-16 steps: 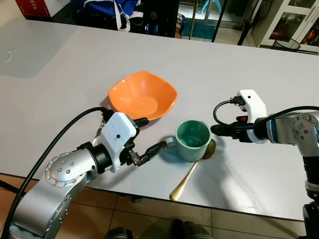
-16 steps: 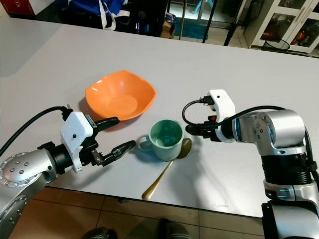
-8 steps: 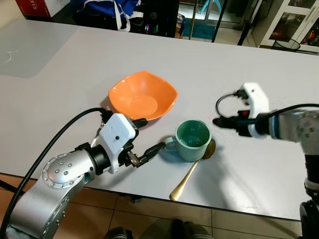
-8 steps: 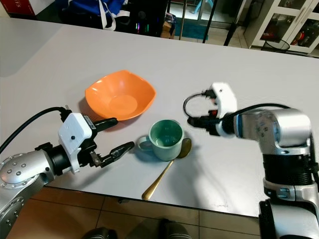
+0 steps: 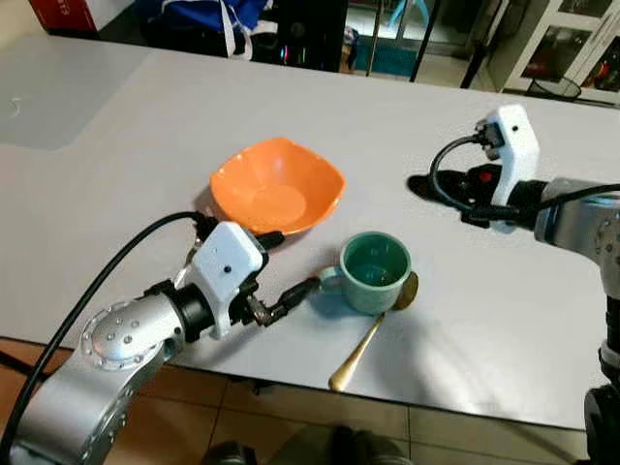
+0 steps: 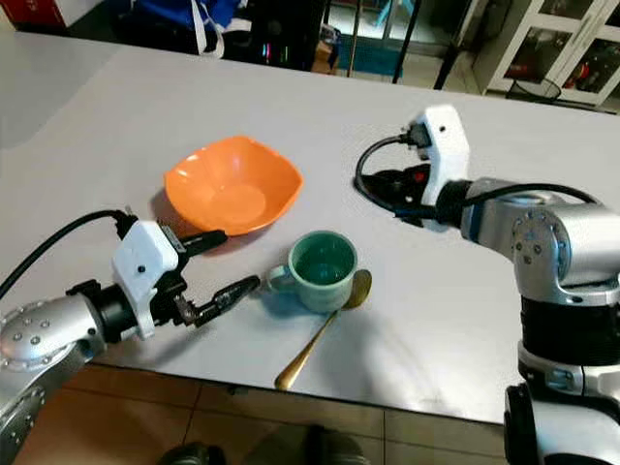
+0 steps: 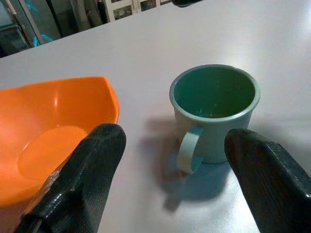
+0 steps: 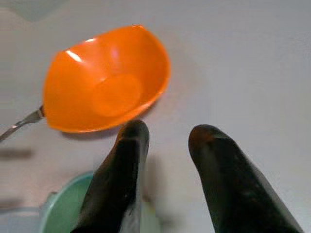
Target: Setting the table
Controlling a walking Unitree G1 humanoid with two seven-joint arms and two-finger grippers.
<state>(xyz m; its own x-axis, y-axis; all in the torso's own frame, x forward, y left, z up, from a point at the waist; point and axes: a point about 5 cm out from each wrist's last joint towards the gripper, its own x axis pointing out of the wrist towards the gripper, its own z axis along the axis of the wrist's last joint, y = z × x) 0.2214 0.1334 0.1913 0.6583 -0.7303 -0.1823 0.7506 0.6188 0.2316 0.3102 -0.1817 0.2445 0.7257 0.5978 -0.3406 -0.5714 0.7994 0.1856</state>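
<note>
Left hand [image 5: 281,271] open beside mug [image 5: 374,273], spoon [image 5: 370,332], orange bowl [image 5: 276,185].

The bowl [image 5: 277,187] is plain bright orange, with a paler glossy highlight on its inside. The mug [image 5: 375,271] is pale teal outside and a deeper green inside, handle the same teal. The spoon [image 5: 368,336] is gold. The table [image 5: 126,145] is a flat, unpatterned light grey. Both arms are silver; the left gripper [image 5: 285,263] and the right gripper [image 8: 167,145] have black fingers behind white wrist housings, with black cables.
</note>
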